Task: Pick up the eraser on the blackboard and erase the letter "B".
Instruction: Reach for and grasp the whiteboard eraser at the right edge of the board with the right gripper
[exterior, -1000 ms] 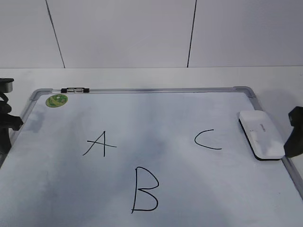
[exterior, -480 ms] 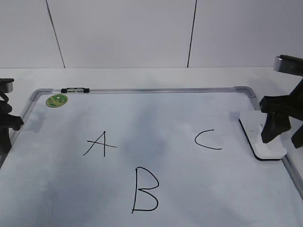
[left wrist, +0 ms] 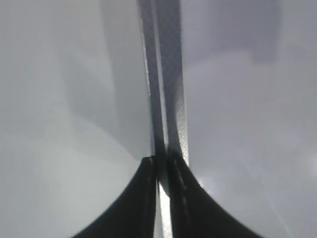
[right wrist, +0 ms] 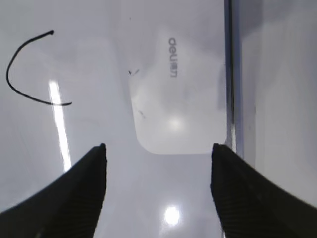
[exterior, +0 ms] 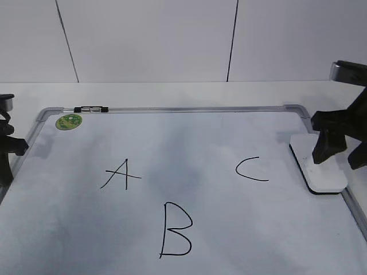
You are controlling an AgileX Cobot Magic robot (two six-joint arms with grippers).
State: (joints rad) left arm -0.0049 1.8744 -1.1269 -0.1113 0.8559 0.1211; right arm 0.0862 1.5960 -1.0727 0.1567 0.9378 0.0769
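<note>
Right wrist view: our right gripper [right wrist: 157, 191], jaws wide & empty, hangs over white rounded plastic eraser [right wrist: 181, 99] on white silver-framed blackboard [exterior: 172, 149]. Pick-up step, we judge; next we lower & close on it, w/ thin black letter "B" [exterior: 175, 230] intact

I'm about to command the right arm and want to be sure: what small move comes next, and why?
Probably lower the right gripper straight down over the eraser, then close. Its jaws stand open and wider than the eraser, which lies untouched beside the board's right frame. The letter "B" is still whole, so nothing can be wiped until the eraser is held.
</note>
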